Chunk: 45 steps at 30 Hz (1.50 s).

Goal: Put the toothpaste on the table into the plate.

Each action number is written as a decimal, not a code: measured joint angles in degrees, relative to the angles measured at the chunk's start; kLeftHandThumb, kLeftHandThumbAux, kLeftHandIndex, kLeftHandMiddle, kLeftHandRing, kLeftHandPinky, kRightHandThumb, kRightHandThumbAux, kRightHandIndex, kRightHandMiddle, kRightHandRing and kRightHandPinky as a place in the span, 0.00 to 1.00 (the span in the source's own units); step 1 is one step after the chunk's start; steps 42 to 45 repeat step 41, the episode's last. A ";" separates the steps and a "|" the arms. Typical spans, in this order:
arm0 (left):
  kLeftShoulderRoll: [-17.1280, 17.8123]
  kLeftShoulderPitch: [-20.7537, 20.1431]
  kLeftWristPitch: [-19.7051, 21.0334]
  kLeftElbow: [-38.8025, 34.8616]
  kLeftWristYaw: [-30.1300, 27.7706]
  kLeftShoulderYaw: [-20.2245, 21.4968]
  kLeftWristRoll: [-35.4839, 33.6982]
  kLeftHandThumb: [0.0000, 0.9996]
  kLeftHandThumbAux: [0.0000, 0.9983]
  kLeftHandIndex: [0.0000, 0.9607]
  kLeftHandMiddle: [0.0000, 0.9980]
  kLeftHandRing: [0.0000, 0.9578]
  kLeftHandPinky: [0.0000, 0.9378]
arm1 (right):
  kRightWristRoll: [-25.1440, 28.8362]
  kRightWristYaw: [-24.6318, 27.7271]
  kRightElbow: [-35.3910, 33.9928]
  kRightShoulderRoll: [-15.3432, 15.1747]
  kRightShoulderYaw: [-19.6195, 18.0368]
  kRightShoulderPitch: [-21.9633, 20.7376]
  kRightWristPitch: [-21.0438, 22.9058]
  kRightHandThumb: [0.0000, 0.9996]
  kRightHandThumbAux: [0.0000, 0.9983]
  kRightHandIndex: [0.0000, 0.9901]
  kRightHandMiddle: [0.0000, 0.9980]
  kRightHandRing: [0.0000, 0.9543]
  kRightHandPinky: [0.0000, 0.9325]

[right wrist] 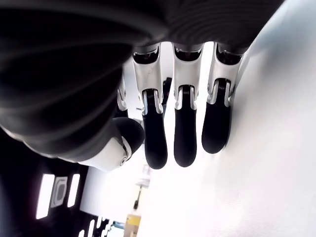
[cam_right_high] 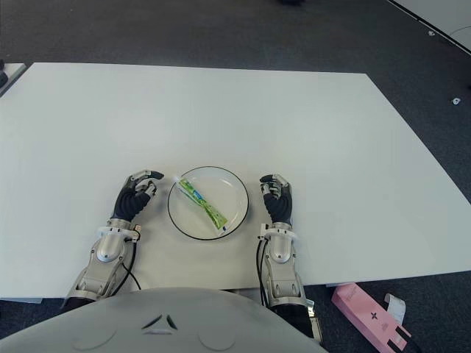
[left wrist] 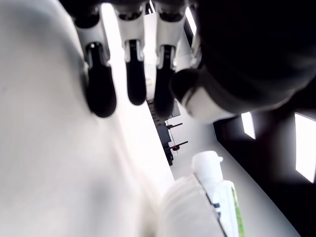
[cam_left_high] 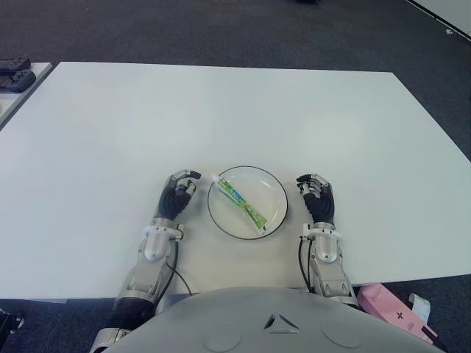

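Both robot hands, left robot hand and right robot hand, flank the plate, fingers loosely curled and empty; toothpaste tube lies inside, so nothing remains but withdrawing.

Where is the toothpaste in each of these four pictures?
Left eye view: toothpaste lies slantwise in the plate, between the two hands.
Right eye view: same place, in the plate, a little further left in the picture.
Left wrist view: its white cap and green tube show near the lower edge, beyond the left hand.
Right wrist view: not in it.
Shared landmark: the plate.
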 measured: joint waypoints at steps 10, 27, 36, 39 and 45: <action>-0.07 -0.15 -0.40 0.52 0.10 0.19 0.00 0.70 0.72 0.45 0.59 0.59 0.58 | -0.09 0.03 0.22 0.01 0.07 -0.24 0.52 0.71 0.73 0.43 0.44 0.46 0.49; -1.82 -0.06 -0.25 0.75 4.82 1.41 0.50 0.70 0.72 0.45 0.59 0.60 0.59 | 0.00 0.14 1.64 -0.69 0.06 -0.88 -0.70 0.71 0.73 0.43 0.44 0.47 0.48; -4.49 0.10 -1.33 1.03 8.62 2.63 -0.13 0.70 0.72 0.45 0.58 0.60 0.60 | -0.14 0.12 1.57 -0.70 0.07 -0.84 -0.69 0.71 0.73 0.43 0.44 0.46 0.48; -5.36 0.06 -2.40 1.56 9.53 3.35 -0.80 0.70 0.72 0.45 0.58 0.60 0.60 | -0.15 0.12 1.55 -0.70 0.07 -0.82 -0.69 0.71 0.73 0.43 0.44 0.46 0.48; -5.87 0.01 -2.95 1.80 9.92 3.89 -0.95 0.70 0.72 0.45 0.58 0.60 0.61 | -0.16 0.12 1.54 -0.70 0.08 -0.81 -0.69 0.71 0.73 0.42 0.44 0.46 0.48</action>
